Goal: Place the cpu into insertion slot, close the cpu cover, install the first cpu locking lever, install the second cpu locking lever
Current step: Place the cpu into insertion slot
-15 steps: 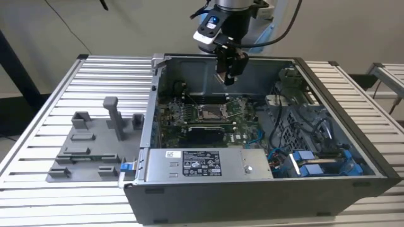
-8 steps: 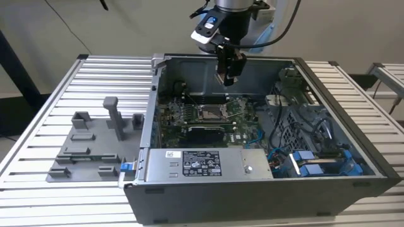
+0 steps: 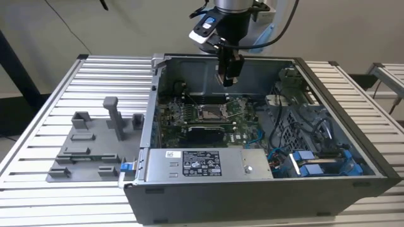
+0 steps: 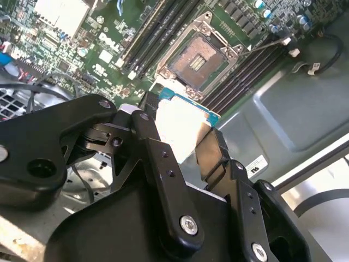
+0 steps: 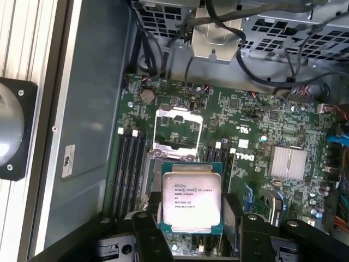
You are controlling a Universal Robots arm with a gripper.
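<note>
In the exterior view, the gripper [image 3: 228, 79] hangs inside the open computer case [image 3: 353, 163], above the socket [image 3: 210, 112]. In the second wrist view, its jaws clamp the chip [image 4: 182, 128] by 2 edges. In the first wrist view, the chip sits clear of the socket.

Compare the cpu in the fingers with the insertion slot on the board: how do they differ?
The cpu has a pale silver top; the insertion slot has a dark centre inside a silver rim. The cpu is clamped between the fingers above the board; the insertion slot sits empty on it. Both are square.
</note>
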